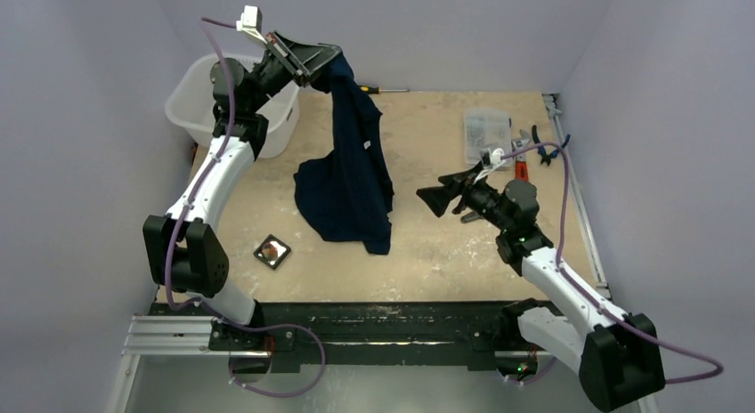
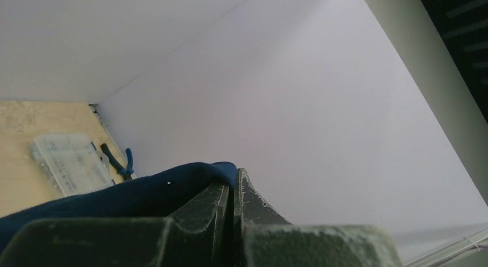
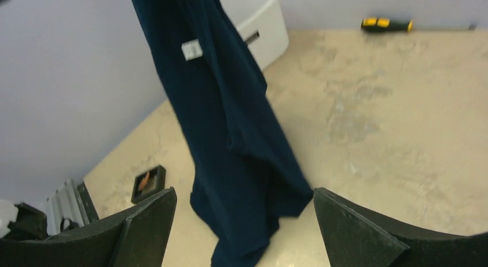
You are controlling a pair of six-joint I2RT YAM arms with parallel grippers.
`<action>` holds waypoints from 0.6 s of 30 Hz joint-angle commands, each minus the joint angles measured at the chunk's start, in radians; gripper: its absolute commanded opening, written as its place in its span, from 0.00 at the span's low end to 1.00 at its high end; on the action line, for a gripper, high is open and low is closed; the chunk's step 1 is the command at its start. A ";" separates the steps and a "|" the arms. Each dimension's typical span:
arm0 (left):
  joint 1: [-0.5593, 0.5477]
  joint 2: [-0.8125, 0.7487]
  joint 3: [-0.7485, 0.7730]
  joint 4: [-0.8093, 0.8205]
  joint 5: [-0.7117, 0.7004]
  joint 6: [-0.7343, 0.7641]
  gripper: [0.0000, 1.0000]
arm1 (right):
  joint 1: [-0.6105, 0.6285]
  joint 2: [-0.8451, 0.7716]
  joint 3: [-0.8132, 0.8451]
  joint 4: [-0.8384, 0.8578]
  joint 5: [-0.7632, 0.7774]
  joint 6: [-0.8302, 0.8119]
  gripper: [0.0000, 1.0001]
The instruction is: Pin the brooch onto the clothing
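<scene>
Hanging clothing (image 1: 352,177) pinched by left gripper (image 1: 336,61), right gripper (image 3: 244,201) spread nearby

Up high, the left claw (image 1: 333,57) sits with jaws clamped tight; down low, the right claw (image 1: 429,199) hovers, jaws gaping wide.

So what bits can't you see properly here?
- Brooch: top view, too small to show its pin.
- T-shirt: left wrist view, mostly hidden behind the left pincer.
- Clear box: top view, contents too small.
- Right wrist view: T-shirt's top cut off by edge.
</scene>
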 commanded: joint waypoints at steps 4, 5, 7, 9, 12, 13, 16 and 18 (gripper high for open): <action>0.002 -0.075 -0.019 -0.021 0.064 0.123 0.00 | 0.027 0.115 -0.118 0.322 -0.059 -0.028 0.93; 0.002 -0.079 -0.017 -0.041 0.065 0.140 0.00 | 0.034 0.136 -0.123 0.343 -0.048 -0.040 0.92; 0.002 -0.083 -0.013 -0.074 0.071 0.163 0.00 | 0.058 0.183 -0.125 0.371 -0.018 -0.083 0.91; 0.003 -0.086 -0.006 -0.094 0.078 0.178 0.00 | 0.088 0.223 -0.122 0.383 0.033 -0.140 0.88; 0.003 -0.088 0.016 -0.133 0.096 0.201 0.00 | 0.125 0.286 -0.133 0.456 0.075 -0.199 0.86; 0.002 -0.089 0.025 -0.153 0.100 0.215 0.00 | 0.133 0.318 -0.138 0.505 0.082 -0.206 0.86; 0.003 -0.097 0.054 -0.199 0.108 0.246 0.00 | 0.135 0.400 -0.140 0.590 0.096 -0.233 0.86; 0.003 -0.103 0.072 -0.231 0.114 0.268 0.00 | 0.135 0.458 -0.134 0.643 0.107 -0.247 0.85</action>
